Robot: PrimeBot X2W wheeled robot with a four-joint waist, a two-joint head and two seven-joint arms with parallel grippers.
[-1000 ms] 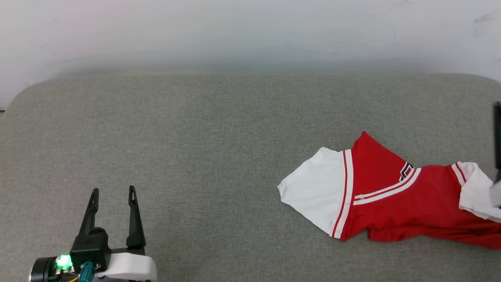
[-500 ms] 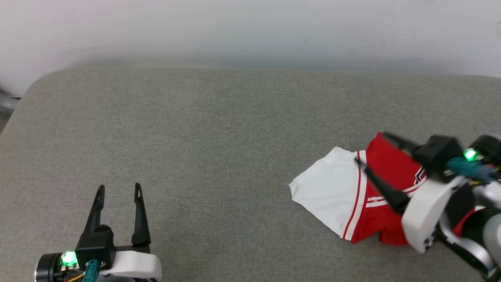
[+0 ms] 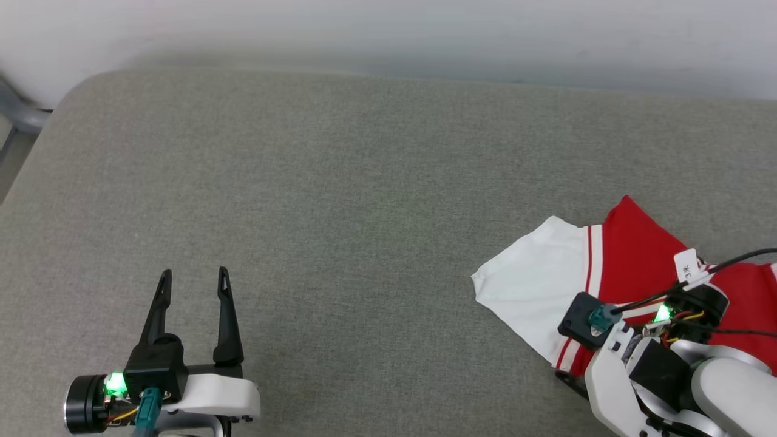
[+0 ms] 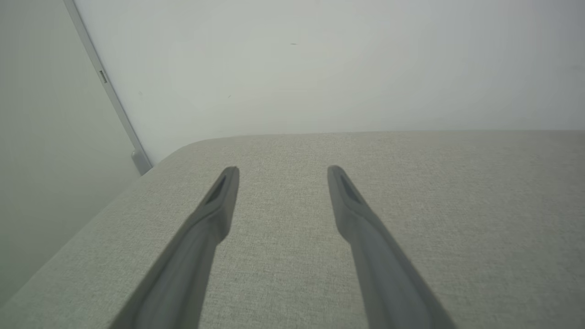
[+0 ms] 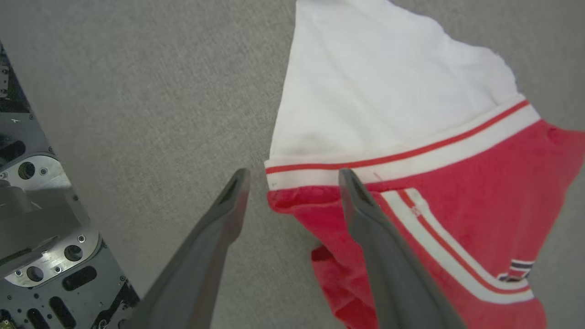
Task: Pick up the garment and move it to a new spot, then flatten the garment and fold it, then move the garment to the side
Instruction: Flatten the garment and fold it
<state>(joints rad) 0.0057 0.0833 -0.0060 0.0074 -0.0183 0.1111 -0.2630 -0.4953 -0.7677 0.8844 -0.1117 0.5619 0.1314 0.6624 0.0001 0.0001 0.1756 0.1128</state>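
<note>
The right gripper (image 5: 292,180) stood with its jaws spread wide and nothing between them, poised over the garment (image 5: 457,196). One finger was over bare cloth-covered top just beside the shirt. The other was over the red body, close to where the striped trim (image 5: 411,151) closes off the white sleeve (image 5: 374,91). Whether the tips were touching the fabric could not be told.

The shirt lay crumpled near the right edge of the padded top (image 3: 364,182), toward the near side, with its sleeve fanned out flat toward the middle. It looked light, limp and thin, so it would likely sag and trail from any single pinch and drag slightly on the woven cover. The doubled trim seam or the bunched red fold beside it seemed the firmest place to pinch. The flat single layer of sleeve would be harder to get a finger under.

The left gripper (image 3: 194,274) hung equally wide and empty over the near left part of the top, well apart from the shirt. The grey woven top had rounded far corners and bore nothing else. A plain pale wall (image 3: 388,30) ran behind it.
</note>
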